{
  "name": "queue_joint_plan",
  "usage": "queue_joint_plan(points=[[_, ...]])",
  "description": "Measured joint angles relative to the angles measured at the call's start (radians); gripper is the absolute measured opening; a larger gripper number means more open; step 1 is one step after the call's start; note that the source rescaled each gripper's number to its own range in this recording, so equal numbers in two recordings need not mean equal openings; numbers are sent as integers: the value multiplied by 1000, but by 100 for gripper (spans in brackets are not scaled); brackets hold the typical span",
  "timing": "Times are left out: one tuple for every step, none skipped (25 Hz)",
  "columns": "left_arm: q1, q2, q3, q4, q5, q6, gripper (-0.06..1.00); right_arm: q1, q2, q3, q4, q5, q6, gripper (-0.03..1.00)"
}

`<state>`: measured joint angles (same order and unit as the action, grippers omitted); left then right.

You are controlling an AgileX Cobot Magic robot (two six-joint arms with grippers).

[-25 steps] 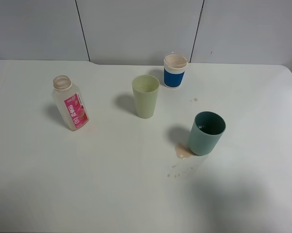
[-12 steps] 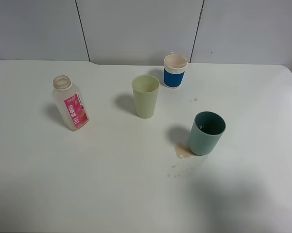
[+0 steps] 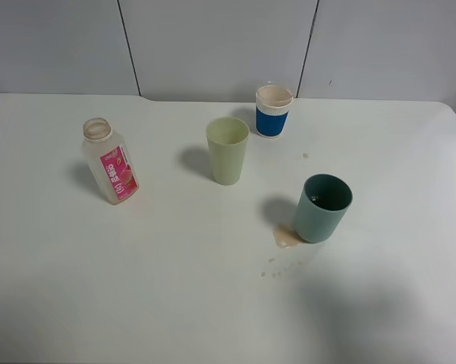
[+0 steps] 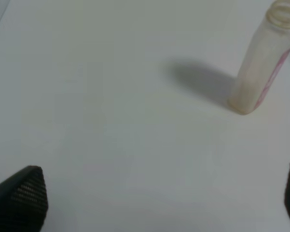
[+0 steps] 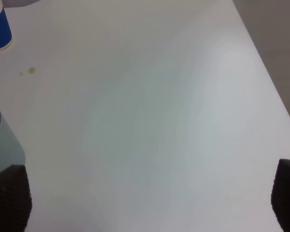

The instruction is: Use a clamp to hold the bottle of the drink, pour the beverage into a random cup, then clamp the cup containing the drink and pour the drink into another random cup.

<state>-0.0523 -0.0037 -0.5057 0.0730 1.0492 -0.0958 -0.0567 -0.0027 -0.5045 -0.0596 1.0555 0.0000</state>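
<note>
The bottle of the drink stands at the left of the frame, looking empty to me. The pale yellow-green cup sits at centre; the teal cup is right of centre, a spill at its base. I judge both pours done. My left gripper and right gripper gape wide, holding nothing. Nothing differs from the earlier frames.
</note>
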Motion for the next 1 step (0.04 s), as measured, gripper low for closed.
queue_joint_plan(points=[[0,0,0,0,0,0,100,0,0,0,0,0,0,100]])
